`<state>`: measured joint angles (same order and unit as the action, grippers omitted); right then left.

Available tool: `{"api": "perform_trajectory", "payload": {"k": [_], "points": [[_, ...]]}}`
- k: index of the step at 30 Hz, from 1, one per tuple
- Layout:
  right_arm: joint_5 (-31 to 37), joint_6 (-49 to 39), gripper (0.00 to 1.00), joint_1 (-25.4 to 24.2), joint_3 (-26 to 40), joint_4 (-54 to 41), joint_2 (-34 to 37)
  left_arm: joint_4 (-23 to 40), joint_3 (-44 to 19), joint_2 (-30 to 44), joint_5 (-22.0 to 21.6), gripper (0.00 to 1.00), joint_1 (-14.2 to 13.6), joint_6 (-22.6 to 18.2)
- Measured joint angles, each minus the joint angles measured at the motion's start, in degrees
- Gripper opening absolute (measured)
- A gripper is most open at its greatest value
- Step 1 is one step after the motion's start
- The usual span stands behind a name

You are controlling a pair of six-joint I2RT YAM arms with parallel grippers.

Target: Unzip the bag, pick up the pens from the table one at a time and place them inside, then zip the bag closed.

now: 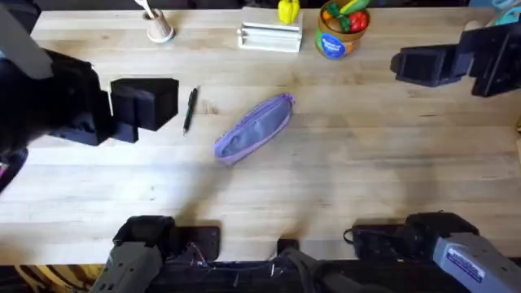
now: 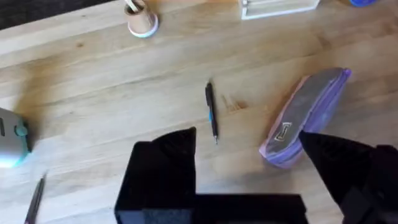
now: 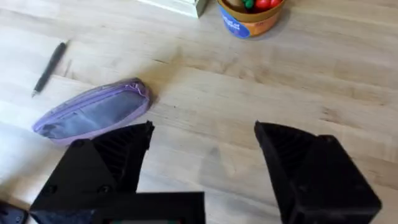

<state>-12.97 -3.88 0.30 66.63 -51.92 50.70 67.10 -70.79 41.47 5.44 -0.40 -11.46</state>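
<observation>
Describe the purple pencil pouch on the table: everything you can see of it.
The pencil pouch is a slim, elongated lavender fabric case with a grey-purple panel and a zipper running along its length; a small rectangular tag shows near one end in the left wrist view. It looks zipped shut and fairly flat. It lies diagonally on the wooden table, near the middle, with a dark pen apart to its left. Neither gripper touches it.

The overhead camera looks down and forward over the table [image 1: 342, 163] from above the arm bases. Both wrist cameras hover nearer, angled down, sharing the purple bag [image 1: 254, 128] [image 2: 308, 115] [image 3: 93, 112] (and one pen [image 1: 190, 108] [image 2: 212, 112] [image 3: 50, 67]).
</observation>
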Motion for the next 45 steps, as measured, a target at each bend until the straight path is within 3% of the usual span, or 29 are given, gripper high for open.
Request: {"api": "perform_trajectory", "payload": {"k": [5,11,17,22,25,29,33,38,39,45], "points": [[0.0,-1.2,0.992,0.0,0.3,-0.6,2.0,7.4,-0.5,4.1,6.7,0.995,0.0,-6.9],[0.0,-3.4,0.992,0.0,0.3,-0.6,2.2,9.9,-0.4,7.7,11.1,0.995,0.0,-10.7],[0.0,-5.1,0.992,0.0,0.3,-0.6,2.2,6.2,5.4,7.6,12.2,0.997,0.0,-10.0],[0.0,-6.0,0.992,0.0,0.3,-0.3,2.2,-3.2,14.4,8.2,13.4,0.997,-0.3,-3.8],[0.0,-6.3,0.992,0.0,0.3,-0.1,2.2,-7.3,18.3,8.4,13.6,0.997,-2.6,0.0],[0.0,-6.5,0.992,0.0,0.3,0.6,2.2,-11.1,21.6,8.4,12.9,0.997,-9.1,4.3],[0.0,-6.5,0.992,0.0,0.3,0.7,2.2,-12.3,24.0,8.4,8.5,0.996,-16.1,9.0],[0.0,-6.5,0.992,0.0,0.3,0.7,2.2,-12.9,27.5,8.4,4.9,0.995,-21.4,12.3],[0.0,-6.5,0.992,0.0,0.3,0.7,2.2,-18.1,31.4,8.4,1.7,0.995,-23.2,13.3],[0.0,-6.7,0.992,0.0,0.3,0.7,2.2,-20.9,33.8,8.4,-0.1,0.995,-23.1,13.7]]}}
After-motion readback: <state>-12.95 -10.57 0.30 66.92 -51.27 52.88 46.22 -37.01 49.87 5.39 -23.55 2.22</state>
